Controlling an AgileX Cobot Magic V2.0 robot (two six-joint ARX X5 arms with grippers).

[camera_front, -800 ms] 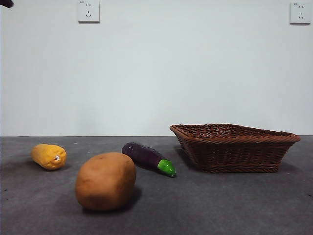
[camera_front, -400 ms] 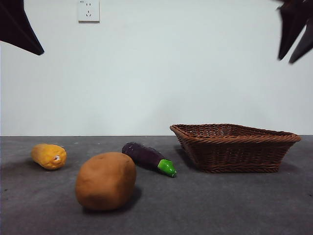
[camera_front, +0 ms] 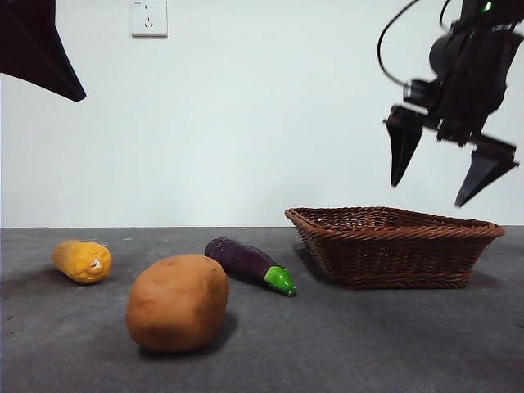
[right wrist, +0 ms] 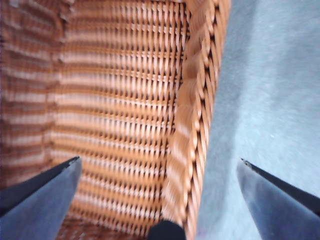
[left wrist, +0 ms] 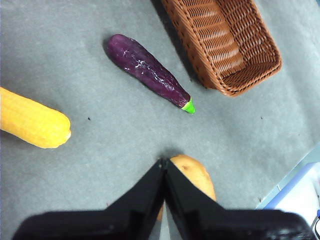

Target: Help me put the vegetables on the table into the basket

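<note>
The right hand [camera_front: 452,178] hung spread above the empty basket [camera_front: 393,246]; the left hand [left wrist: 164,165] was pressed together. Potato [camera_front: 177,302], corn [camera_front: 82,261], and eggplant [camera_front: 248,264] lay on the surface [camera_front: 368,344] at its nine o'clock, none moved yet.

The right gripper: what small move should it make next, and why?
Probably lower the right gripper onto the basket's rim to grip it. It hangs open and holds nothing above the basket rim, while the eggplant, potato and corn lie on the table.

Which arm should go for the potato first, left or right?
Probably the left. The left gripper, jaws shut, hangs above the potato; the right gripper, jaws open, is over the basket, far from it.
</note>
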